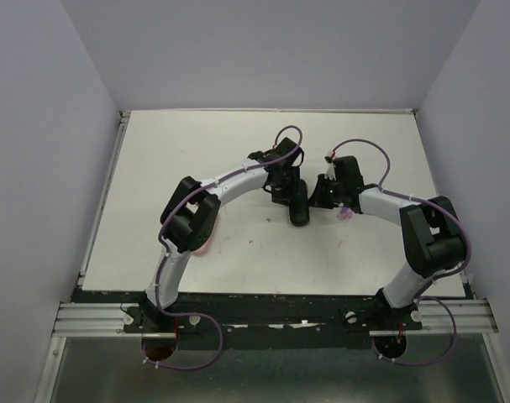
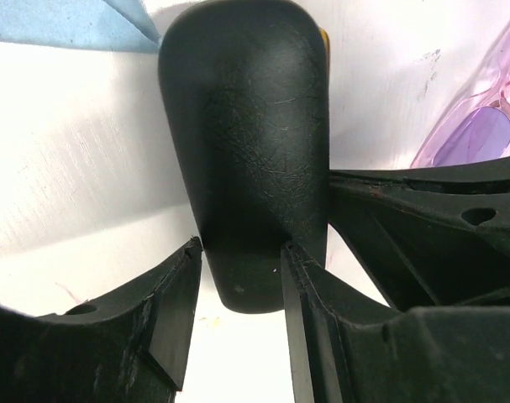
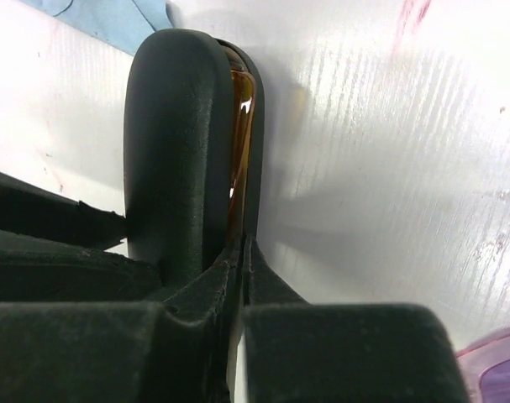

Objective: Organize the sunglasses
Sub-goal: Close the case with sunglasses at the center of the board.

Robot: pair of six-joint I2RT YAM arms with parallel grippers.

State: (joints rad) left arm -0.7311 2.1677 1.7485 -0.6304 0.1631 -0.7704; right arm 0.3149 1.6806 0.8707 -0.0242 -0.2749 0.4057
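Note:
A black case lies at mid-table, long and rounded in the left wrist view. My left gripper has a fingertip against each side of the case's near end. In the right wrist view the case stands slightly ajar, with the orange sunglasses showing in the slit. My right gripper is shut on their lower edge at the seam, with only a thin gap between the jaws. The pale pink-purple sunglasses lie on the table just right of the case.
A light blue cloth lies beyond the case's far end, also seen in the right wrist view. Something pink is partly hidden under my left arm's elbow. White walls stand on three sides of the table.

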